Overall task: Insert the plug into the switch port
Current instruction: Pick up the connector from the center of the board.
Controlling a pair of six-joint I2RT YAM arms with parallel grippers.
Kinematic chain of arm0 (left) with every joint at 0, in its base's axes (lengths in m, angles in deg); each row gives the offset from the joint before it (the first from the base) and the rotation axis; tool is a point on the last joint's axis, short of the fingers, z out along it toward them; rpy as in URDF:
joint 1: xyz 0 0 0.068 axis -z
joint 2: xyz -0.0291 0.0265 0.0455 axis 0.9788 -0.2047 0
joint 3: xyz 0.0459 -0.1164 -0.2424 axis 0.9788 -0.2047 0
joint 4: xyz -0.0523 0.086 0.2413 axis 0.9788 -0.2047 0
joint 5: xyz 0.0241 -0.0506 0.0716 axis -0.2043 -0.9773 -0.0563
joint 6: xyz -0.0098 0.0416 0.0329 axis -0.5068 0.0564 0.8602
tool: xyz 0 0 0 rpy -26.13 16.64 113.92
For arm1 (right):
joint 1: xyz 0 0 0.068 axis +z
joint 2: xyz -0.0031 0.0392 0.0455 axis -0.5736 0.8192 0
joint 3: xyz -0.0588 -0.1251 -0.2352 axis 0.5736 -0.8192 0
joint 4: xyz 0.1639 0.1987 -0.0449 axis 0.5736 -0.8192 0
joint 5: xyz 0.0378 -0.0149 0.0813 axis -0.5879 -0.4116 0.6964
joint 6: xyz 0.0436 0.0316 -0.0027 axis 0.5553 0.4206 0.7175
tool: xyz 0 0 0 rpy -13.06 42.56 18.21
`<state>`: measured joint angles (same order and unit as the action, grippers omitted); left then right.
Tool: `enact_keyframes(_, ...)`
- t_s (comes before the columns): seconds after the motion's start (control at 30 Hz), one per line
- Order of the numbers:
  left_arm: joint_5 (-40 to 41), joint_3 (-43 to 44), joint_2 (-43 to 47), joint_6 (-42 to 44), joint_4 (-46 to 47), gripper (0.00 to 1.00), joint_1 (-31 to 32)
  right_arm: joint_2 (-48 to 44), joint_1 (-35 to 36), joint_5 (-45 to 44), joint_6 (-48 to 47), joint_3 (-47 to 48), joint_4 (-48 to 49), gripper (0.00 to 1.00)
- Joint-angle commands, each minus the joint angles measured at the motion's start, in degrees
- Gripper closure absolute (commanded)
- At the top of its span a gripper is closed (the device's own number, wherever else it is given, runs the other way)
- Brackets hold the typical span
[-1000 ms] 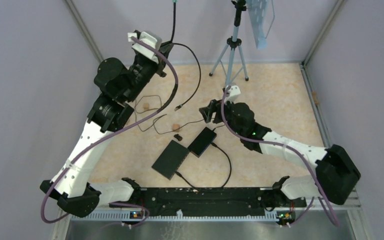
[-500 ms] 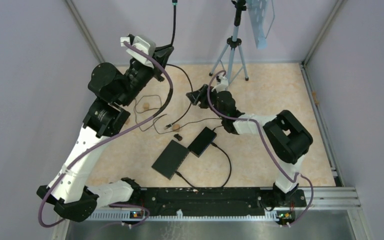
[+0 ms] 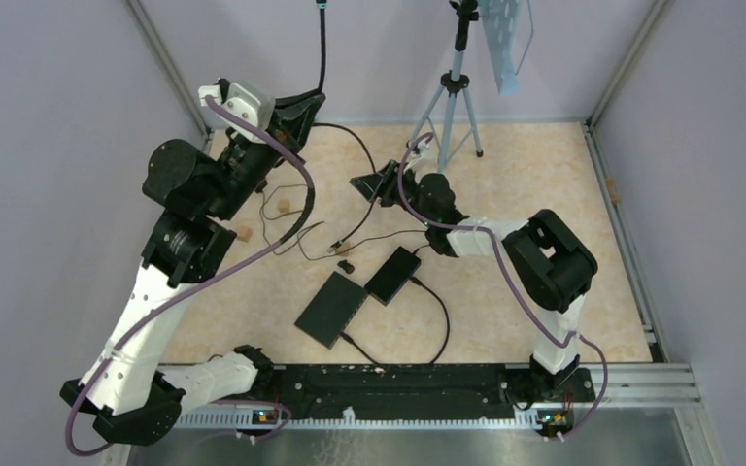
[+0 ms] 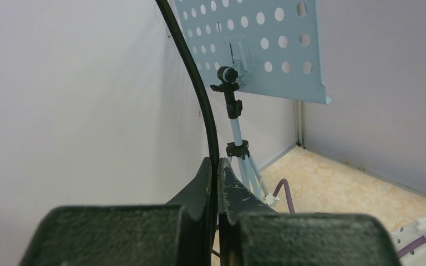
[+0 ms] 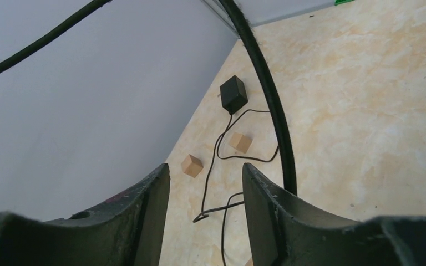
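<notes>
Starting at the left of the top view, the left fingers (image 4: 201,185) are raised at about 11 o'clock over the bench (image 3: 544,194). They are pinched shut on the one thick black cable (image 3: 322,49), which climbs out of frame above them and arcs down toward the middle. Three small wooden cubes lie scattered from 9 o'clock to the centre, the leftmost cube (image 3: 244,233) nearest the wall. The cable's free end carries the single plug (image 3: 336,249), low near the centre and too small to tell whether it touches the bench. It looks light and rigid on a springy, fairly stiff lead, so held this far back it is likely to swing and twist. A better hold is probably on the cable just behind the plug. At 6 o'clock from the plug lie one small black adapter (image 3: 347,264) and two flat black boxes. I take the larger box (image 3: 332,309) for the switch, with the smaller box (image 3: 393,275) at its 2 o'clock; the ports are not visible. The right fingers (image 5: 260,205) stand apart and hold nothing, the cable passing just outside one of them. One tripod (image 3: 452,87) stands at 12 o'clock.
</notes>
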<state>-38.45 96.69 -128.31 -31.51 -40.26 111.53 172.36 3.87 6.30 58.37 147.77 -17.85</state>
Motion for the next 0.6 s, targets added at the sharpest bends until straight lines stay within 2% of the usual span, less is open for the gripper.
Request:
enact_keyframes(0.0,-2.0,0.8,2.4,-1.1,4.8,1.0,-0.2,1.0,0.2,1.7,-2.0,3.6,0.3,0.53)
enact_keyframes(0.03,-2.0,0.8,2.5,-1.1,4.7,1.0,-0.2,1.0,0.2,1.8,-2.2,3.5,0.6,0.59)
enact_keyframes(0.17,-1.6,0.8,3.0,-1.3,4.3,1.0,-0.2,-1.2,0.2,3.9,-4.9,2.8,0.7,0.96)
enact_keyframes(0.2,-1.4,0.8,3.2,-1.5,4.2,1.0,-0.2,-2.4,0.2,4.4,-6.0,2.8,0.2,1.0)
enact_keyframes(0.4,-1.1,2.3,3.6,-1.6,0.4,1.0,-0.1,-14.9,0.2,5.1,-13.2,1.4,-5.6,1.0)
enact_keyframes(0.5,-2.4,1.8,4.3,-2.1,-2.5,1.0,-0.1,-23.6,0.2,4.2,-17.6,0.5,-15.9,1.0)
enact_keyframes(0.57,-4.8,0.4,4.8,-2.9,-4.6,1.0,-0.2,-29.9,0.2,-0.7,-20.9,-1.9,-26.4,1.0)
